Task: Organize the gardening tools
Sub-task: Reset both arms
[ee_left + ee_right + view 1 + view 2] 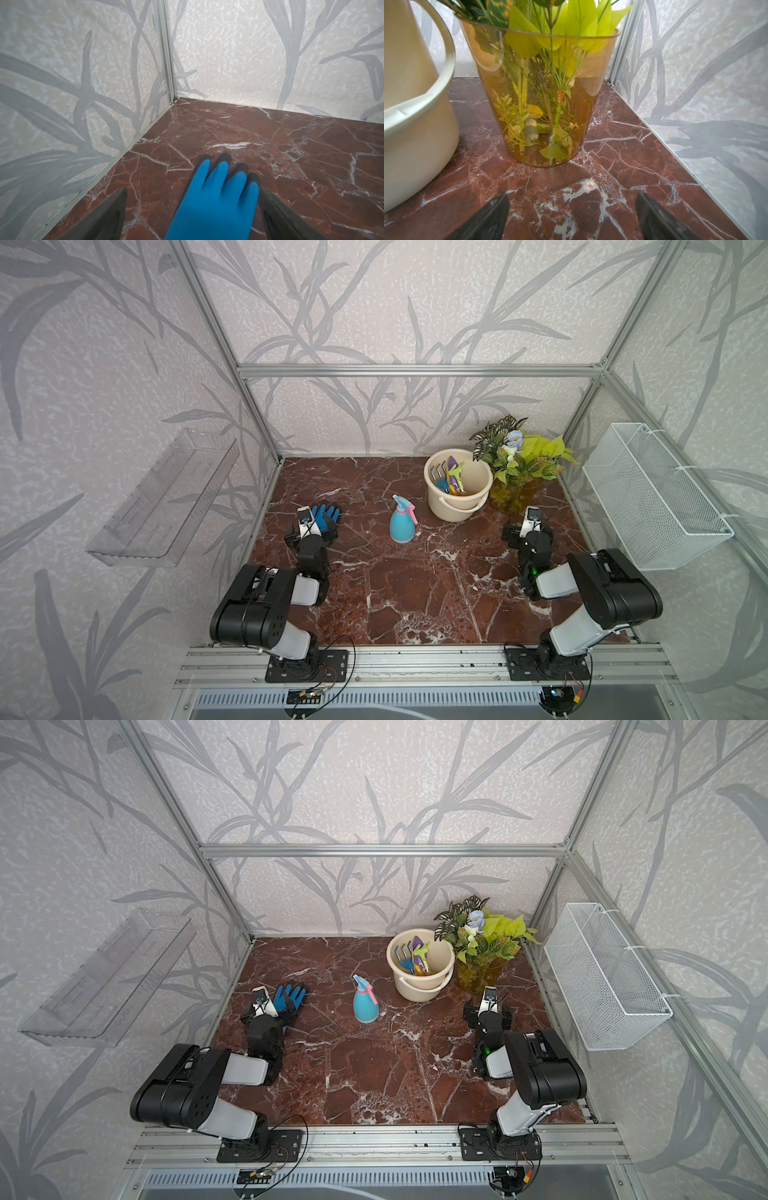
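Observation:
The gardening tools (449, 477) (413, 957) stand together inside a cream bucket (455, 509) (417, 990) at the back right. Among them I make out a blue fork (437, 476) and a purple trowel (454, 469). My left gripper (311, 533) (192, 191) is open, low over a pair of blue gloves (326, 514) (214, 203) whose fingers lie between its jaws, ungripped. My right gripper (527, 531) (572, 195) is open and empty over bare marble, in front of the plant's amber pot (542, 93) and beside the bucket's wall (411, 124).
A blue spray bottle (402, 524) (365, 1004) with a pink trigger stands mid-table. The leafy plant (519, 460) fills the back right corner. A white wire basket (652, 493) hangs on the right wall. On the left wall is a clear shelf (166, 497).

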Robot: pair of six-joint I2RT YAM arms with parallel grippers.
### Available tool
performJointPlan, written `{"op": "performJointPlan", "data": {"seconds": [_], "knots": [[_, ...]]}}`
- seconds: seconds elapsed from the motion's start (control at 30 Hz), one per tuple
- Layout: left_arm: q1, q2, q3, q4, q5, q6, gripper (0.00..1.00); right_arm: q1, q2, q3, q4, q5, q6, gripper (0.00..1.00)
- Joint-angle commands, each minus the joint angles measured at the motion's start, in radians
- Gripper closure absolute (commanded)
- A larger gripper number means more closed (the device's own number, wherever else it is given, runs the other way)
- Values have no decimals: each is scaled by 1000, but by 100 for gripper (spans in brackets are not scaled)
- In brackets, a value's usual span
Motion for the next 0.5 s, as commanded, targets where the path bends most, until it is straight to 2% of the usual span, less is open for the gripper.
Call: {"op": "performJointPlan", "data": {"seconds": [0.0,0.1,0.17,0.37,0.47], "knots": [[-11,-11,13,-3,-7,4,0,5,-4,13,16,-12,0,1],[16,7,15,37,13,-12,0,11,0,13,25,-6,-6,1],[17,-17,31,-37,21,-25,0,11,2,13,26,-5,-7,1],[19,-12,27,-21,20,-21,0,13,3,18,20,-4,-9,1],[18,-13,28,-23,20,-22,0,-8,-15,68,-100,-16,21,1]]}}
